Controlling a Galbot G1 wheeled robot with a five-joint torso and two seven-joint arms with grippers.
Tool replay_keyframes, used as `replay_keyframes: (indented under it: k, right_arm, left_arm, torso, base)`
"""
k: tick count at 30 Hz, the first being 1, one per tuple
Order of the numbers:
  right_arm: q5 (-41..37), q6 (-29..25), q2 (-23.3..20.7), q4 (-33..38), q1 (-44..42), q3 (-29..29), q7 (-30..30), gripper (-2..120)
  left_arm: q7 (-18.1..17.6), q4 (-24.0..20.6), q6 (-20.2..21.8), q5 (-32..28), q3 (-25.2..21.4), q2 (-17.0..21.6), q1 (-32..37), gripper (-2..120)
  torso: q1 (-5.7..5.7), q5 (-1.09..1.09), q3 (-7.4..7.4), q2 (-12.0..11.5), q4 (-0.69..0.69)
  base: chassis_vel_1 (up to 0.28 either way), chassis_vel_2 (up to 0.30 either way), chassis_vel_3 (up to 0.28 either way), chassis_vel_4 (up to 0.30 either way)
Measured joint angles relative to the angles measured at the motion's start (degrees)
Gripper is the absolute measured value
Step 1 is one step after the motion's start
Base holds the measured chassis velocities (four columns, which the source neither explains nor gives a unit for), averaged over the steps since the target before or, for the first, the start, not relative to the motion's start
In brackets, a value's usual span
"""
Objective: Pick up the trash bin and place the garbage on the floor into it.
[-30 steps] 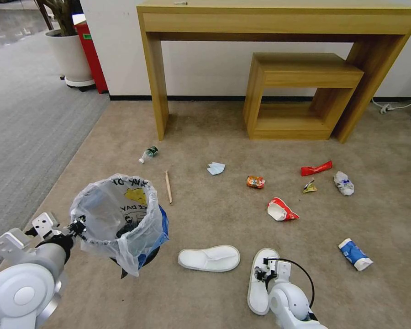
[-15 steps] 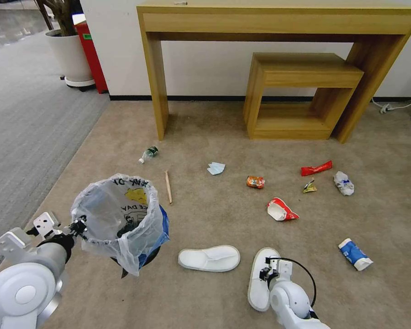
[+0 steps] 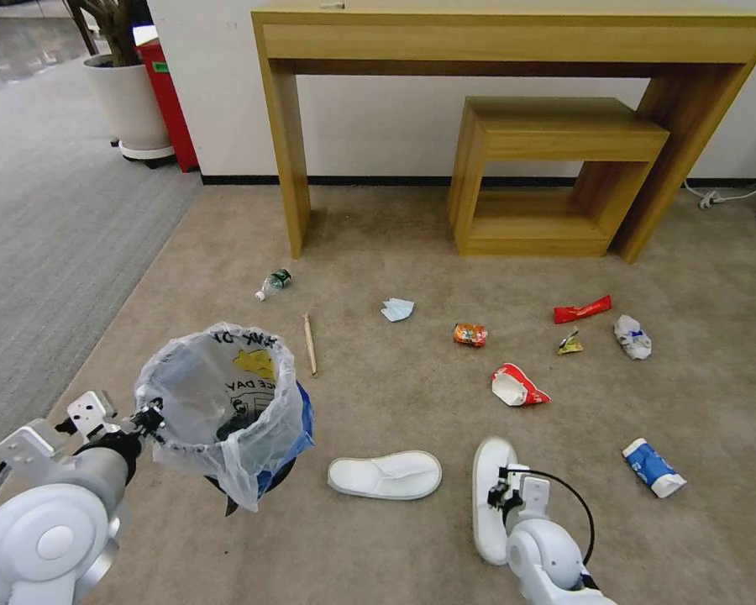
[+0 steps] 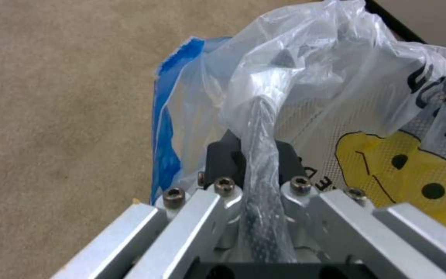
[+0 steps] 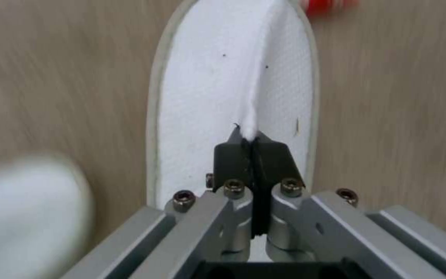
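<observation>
My left gripper (image 3: pixel 147 418) is shut on the bag-covered rim of the blue trash bin (image 3: pixel 227 403), holding it above the beige floor (image 3: pixel 378 395); the left wrist view shows the fingers (image 4: pixel 285 155) pinching the plastic over the rim (image 4: pixel 256 116). My right gripper (image 3: pixel 500 494) is shut on the upper of a white slipper (image 3: pixel 489 470), whose fabric is pinched upward in the right wrist view (image 5: pixel 254 149). The other slipper (image 3: pixel 385 475) lies flat between us. Bottle (image 3: pixel 273 283), stick (image 3: pixel 310 343), mask (image 3: pixel 397 309), orange can (image 3: pixel 470 334), paper cups (image 3: pixel 517 386) and red wrapper (image 3: pixel 581 309) lie farther out.
A tall wooden table (image 3: pixel 512 38) with a lower one (image 3: pixel 554 168) beneath it stands against the far wall. Grey carpet (image 3: pixel 50 227), a white planter (image 3: pixel 130 105) and a red box (image 3: pixel 166 92) are at far left. A cable (image 3: pixel 722 197) lies at far right.
The right gripper has moved up, carrying the gripped slipper with it and straightening it. The held bin has shifted slightly right and down.
</observation>
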State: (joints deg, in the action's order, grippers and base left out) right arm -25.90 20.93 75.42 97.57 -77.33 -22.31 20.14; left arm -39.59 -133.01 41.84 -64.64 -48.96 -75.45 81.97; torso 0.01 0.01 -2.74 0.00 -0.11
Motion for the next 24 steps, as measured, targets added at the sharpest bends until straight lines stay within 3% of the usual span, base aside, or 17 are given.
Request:
replay_keyframes:
  k: [7,9,10,14,18,21,24]
  right_arm:
    - [-1.19,-10.88,-2.06,8.50,-0.61,-4.26,-8.36,0]
    - [-2.96,-17.88,-3.56,11.68,-0.75,-5.58,-16.49,0]
    - [-2.96,-17.88,-3.56,11.68,-0.75,-5.58,-16.49,0]
    - [-6.94,-29.76,-4.98,13.47,-0.21,-5.21,-33.15,0]
    - [-9.17,-33.58,-5.12,13.42,0.50,-4.17,-40.36,0]
    - [-13.02,-38.09,-5.09,12.74,2.95,-0.70,-51.71,0]
    - [-14.94,-39.33,-4.97,12.38,5.33,1.85,-55.80,0]
  left_arm:
    - [-0.11,-1.03,0.14,0.30,2.82,2.04,1.15,2]
    - [-0.20,-1.27,0.18,0.27,4.28,2.32,1.75,2]
    - [-0.20,-1.27,0.18,0.27,4.28,2.32,1.75,2]
    - [-0.28,-1.47,0.20,-0.22,6.12,2.72,2.76,2]
    - [-0.31,-1.70,0.21,-1.26,6.79,2.97,3.20,2]
    - [-0.51,-2.32,0.22,-3.36,8.65,3.35,3.80,2]
    - [-0.59,-2.35,0.23,-4.21,10.67,3.63,3.87,2]
  torso:
    - [0.00,-0.01,0.00,0.00,0.00]
    - [0.00,0.00,0.00,0.00,0.00]
    - [0.00,0.00,0.00,0.00,0.00]
    - [-0.01,-0.01,0.00,0.00,0.00]
    - [0.00,0.00,0.00,0.00,0.00]
    - [0.00,0.00,0.00,0.00,0.00]
    - [-0.01,0.00,0.00,0.00,0.00]
  base:
    - [0.000,0.000,0.000,0.000]
    - [0.000,0.000,0.000,0.000]
    - [0.000,0.000,0.000,0.000]
    - [0.000,0.000,0.000,0.000]
    - [0.000,0.000,0.000,0.000]
    - [0.000,0.000,0.000,0.000]
    - [0.000,0.000,0.000,0.000]
